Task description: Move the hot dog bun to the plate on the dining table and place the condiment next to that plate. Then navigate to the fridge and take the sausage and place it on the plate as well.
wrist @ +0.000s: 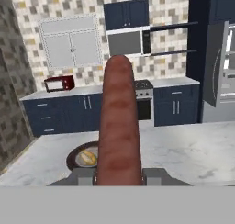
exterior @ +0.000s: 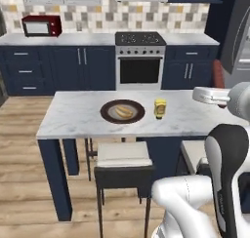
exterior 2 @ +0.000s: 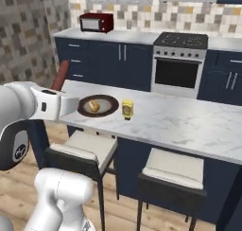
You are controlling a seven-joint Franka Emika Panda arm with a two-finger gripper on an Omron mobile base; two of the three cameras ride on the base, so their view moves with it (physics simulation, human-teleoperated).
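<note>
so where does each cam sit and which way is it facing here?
Left base view: behind-left, facing dining table and stove; white arm lower right.
Right base view: behind-right, same table; arm at left, sausage rising beyond it.
Hand view: looks along gripper shut on sausage.
Shared: plate, hot dog bun; base views share the condiment.

The white marble-topped dining table (exterior: 73,116) is overlooked from behind-left and behind-right; the brown-rimmed round plate (exterior 2: 108,110) is shared, and seen nearer, lower, from the hand.

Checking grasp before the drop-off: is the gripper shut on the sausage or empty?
Shut on the sausage: in the hand view the gripper has its fingertips against the sausage's base on both sides.
</note>
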